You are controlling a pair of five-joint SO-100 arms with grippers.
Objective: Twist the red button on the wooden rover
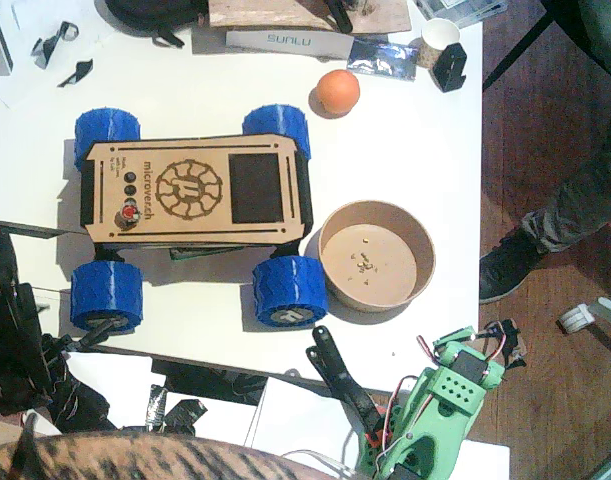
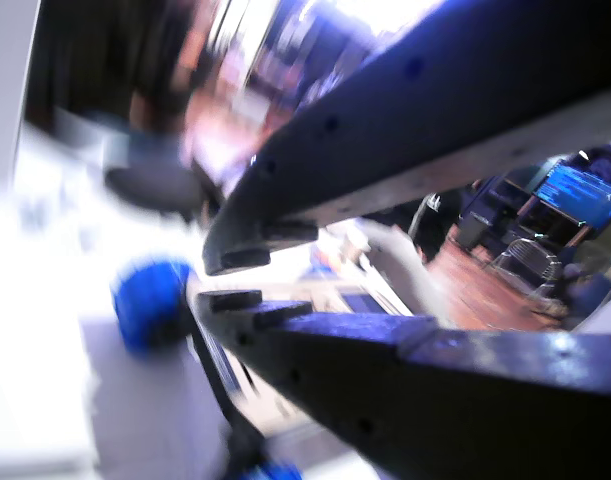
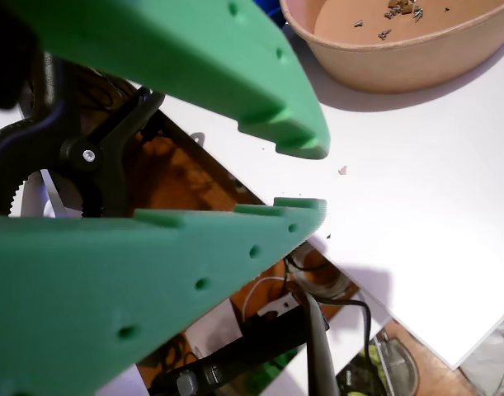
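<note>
Left gripper [image 2: 247, 280], dark blue: jaws parted by a small gap, nothing between them; seen in a blurred wrist view low over the bench, aimed toward the wooden rover [image 2: 325, 295] with one blue wheel [image 2: 150, 303] just beyond the tips; the arm itself is barely discernible at the left edge of the fixed view.
Right gripper [image 3: 305, 177], green: jaws parted, empty; hangs off the near bench edge, a black clamp [image 3: 91, 153] beside it, the cardboard bowl [image 3: 383, 62] ahead; evidently at rest.
Red button [image 1: 130, 214]: tiny, silver-collared, last in a row below small black buttons [image 1: 130, 183], at the left end of the wooden rover's [image 1: 195, 190] deck; untouched, no jaws near it in the fixed view.
Wooden rover: square on the white bench [image 1: 405, 150], four blue wheels down; bowl just right of it; orange ball [image 1: 337, 92] apart behind.
Step in hand, judged: approach by the left gripper. To do well: descend over the button, straddle the knob only, clear of the black buttons; close lightly, then rotate the wrist without side push, as the rover may roll.
</note>
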